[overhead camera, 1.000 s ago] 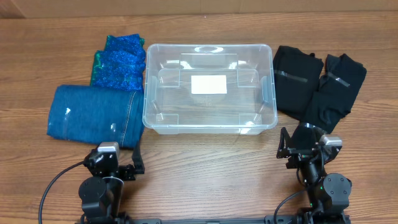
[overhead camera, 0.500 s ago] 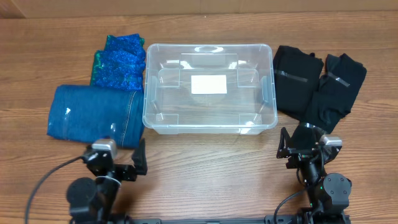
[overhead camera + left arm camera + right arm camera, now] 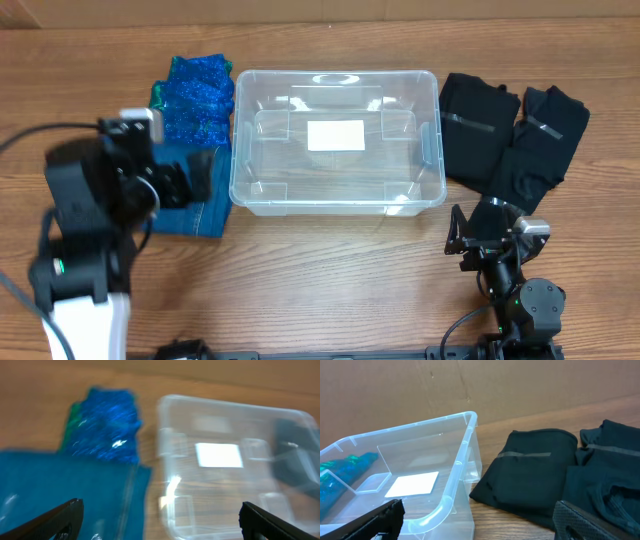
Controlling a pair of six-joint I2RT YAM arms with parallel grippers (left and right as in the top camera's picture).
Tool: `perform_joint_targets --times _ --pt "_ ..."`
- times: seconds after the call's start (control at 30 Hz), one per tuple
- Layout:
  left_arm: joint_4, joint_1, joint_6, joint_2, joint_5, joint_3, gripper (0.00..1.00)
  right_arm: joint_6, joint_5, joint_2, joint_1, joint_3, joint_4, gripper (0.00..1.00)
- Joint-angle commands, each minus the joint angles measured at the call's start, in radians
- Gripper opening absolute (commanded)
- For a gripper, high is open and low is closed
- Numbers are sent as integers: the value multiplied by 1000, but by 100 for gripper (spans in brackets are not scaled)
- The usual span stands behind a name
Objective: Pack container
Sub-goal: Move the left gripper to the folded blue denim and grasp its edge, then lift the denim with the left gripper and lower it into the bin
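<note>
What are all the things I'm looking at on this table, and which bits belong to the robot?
container: one, clear plastic, middle of the table, nothing inside
white label: one, white, on the container's bottom
blue folded cloth: one, denim blue, left of the container, partly under the left arm
sparkly bundle: count unclear, blue and green, far side of the blue cloth
black garments: two, black, folded, right of the container
table: one, brown wood
left gripper: one, black, open, over the blue cloth
right gripper: one, black, open, near right
</note>
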State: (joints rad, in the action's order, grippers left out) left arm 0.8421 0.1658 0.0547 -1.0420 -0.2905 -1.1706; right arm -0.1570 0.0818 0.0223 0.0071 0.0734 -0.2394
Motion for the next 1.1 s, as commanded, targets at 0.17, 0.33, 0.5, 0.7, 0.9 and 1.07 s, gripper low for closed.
perform_joint_targets --times 0.17,0.33,0.5,0.7,0.9,1.07 --pt "67 434 55 -366 -110 -95 100 -5 2 -6 -3 -1 4 100" --pt "35 579 -1 -536 -179 -95 100 -4 2 -6 -3 -1 4 100" --pt "-45 653 -34 -698 -190 -95 100 -4 2 -6 -3 -1 4 100" --pt "-100 677 -89 -779 -168 -95 100 -5 2 -6 -3 -1 4 100" --pt "-157 666 -118 -868 -207 -95 100 -4 2 -6 -3 -1 4 100" --pt "-166 631 -130 -977 -241 -95 100 -5 2 -6 -3 -1 4 100"
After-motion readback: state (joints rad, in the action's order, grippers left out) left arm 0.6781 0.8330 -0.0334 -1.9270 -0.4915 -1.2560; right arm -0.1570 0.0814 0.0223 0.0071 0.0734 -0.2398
